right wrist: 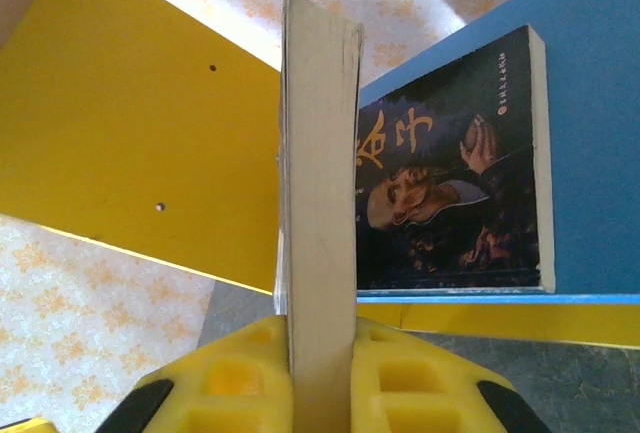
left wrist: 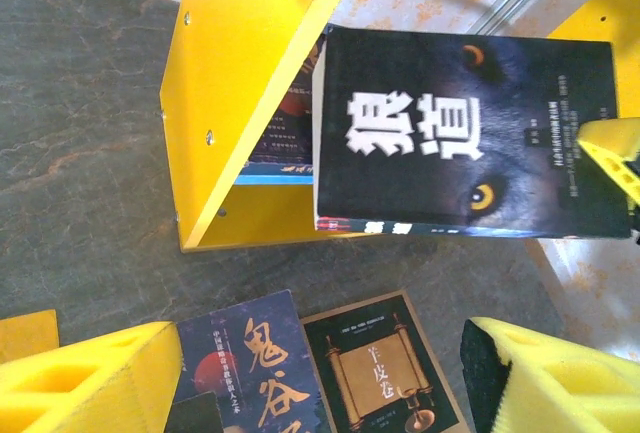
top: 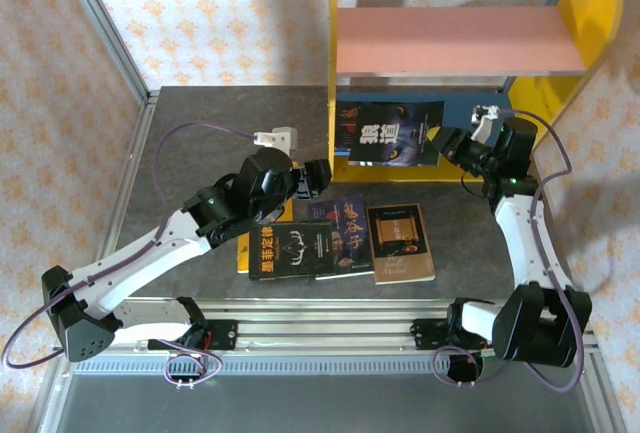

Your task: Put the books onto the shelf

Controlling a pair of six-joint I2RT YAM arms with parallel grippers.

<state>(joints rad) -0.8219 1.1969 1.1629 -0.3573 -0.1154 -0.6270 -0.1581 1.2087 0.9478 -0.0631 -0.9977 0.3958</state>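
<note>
Paperback in black, wolf eyes on its cover, hangs pinched by one edge between the pads of the right gripper, at the open front of the shelf and below its pink upper board. From the right wrist the book shows edge-on, rising straight out of the right gripper, whose jaws are pressed tight against both covers. Just past those jaws, a second dark book lies flat on the blue lower board, and the yellow side panel stands on the other side of the held book. Whether the wolf book touches the shelf I cannot tell. The left gripper hovers over the table with its jaws spread wide and nothing between them. Seen from its wrist, a dark blue book and a black one with a gold scroll lie side by side under the gap between its fingers, with the wolf book ahead of them. Beside the blue one lies another black book, with a yellow one peeking from beneath it.
</note>
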